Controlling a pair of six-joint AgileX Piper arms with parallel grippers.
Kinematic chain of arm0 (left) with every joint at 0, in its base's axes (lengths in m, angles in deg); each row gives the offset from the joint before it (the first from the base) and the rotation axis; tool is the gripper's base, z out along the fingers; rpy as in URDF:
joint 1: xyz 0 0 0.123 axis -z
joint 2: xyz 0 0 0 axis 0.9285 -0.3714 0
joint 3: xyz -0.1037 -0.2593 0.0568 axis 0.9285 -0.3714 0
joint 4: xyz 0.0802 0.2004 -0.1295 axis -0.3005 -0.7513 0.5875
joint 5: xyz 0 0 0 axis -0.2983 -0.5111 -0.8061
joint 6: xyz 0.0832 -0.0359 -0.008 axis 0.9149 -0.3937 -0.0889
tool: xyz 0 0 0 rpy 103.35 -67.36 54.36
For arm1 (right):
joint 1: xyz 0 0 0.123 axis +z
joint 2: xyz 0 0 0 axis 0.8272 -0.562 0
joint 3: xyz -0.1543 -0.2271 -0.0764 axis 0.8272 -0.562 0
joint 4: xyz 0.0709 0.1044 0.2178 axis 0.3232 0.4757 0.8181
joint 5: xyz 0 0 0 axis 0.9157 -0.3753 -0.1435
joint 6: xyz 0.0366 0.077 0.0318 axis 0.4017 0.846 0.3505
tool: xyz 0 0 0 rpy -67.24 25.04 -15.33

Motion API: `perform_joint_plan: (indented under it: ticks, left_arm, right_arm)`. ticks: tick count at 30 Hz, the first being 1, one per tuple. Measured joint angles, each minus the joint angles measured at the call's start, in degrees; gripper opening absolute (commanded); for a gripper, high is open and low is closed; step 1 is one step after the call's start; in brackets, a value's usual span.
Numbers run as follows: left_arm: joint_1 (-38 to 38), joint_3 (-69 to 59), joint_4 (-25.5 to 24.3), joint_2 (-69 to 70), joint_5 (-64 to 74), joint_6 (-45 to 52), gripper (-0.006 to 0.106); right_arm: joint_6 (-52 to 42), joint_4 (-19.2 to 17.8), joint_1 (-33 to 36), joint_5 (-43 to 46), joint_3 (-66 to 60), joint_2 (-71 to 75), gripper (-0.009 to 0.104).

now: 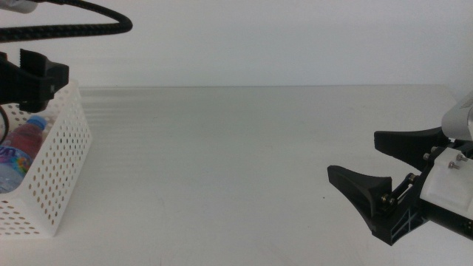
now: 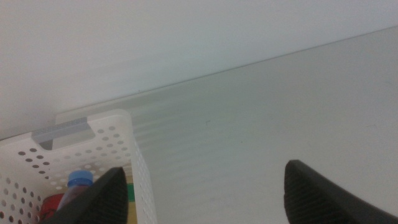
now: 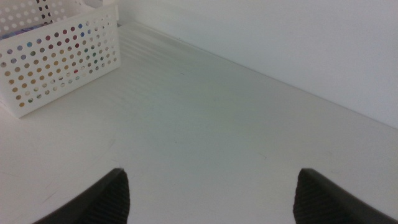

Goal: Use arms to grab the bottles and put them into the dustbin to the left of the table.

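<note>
middle view shows the dustbin [image 1: 52, 166] at the far left of the table [image 1: 236, 162], and the bottles look to be inside it: the water bottle [image 1: 18, 151] with its blue cap lies against the perforated wall, and through the left wrist view i can make out that blue cap again, a bit of the red can [image 2: 53, 205] and a strip of green label low in the basket. nothing else stands on the tabletop, so i'd judge the sorting done or nearly so.

the left gripper [image 1: 33, 77] hangs just above the basket's rim, jaws spread wide and holding nothing, which fits a release over the opening. the right gripper [image 1: 384, 181] hangs well above the table at the right side, well apart from the basket, jaws also spread and empty; it seems to be waiting.

between the two there is a broad bare stretch of table back to the wall. the only edge to mind is the basket's rim right under the left jaws, should that arm swing sideways before lifting.
</note>
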Motion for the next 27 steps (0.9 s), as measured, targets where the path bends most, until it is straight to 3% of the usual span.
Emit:
perform_joint_plan:
  ticks: [9, 21, 27]
  left_arm:
    - [0.0, -0.8, 0.0, 0.2, -0.4, 0.0, 0.078]
    - [0.0, -17.0, -0.4, 18.4, -2.1, 0.0, 0.078]
    - [0.0, -29.1, -1.3, 31.6, -3.9, 0.0, 0.078]
  right_arm:
    - [0.0, 1.5, -3.2, -0.3, -1.1, 5.8, 0.075]
    - [0.0, 3.4, -22.7, -0.6, -14.1, 25.5, 0.075]
    - [0.0, 3.5, -28.1, -0.9, -20.9, 36.0, 0.075]
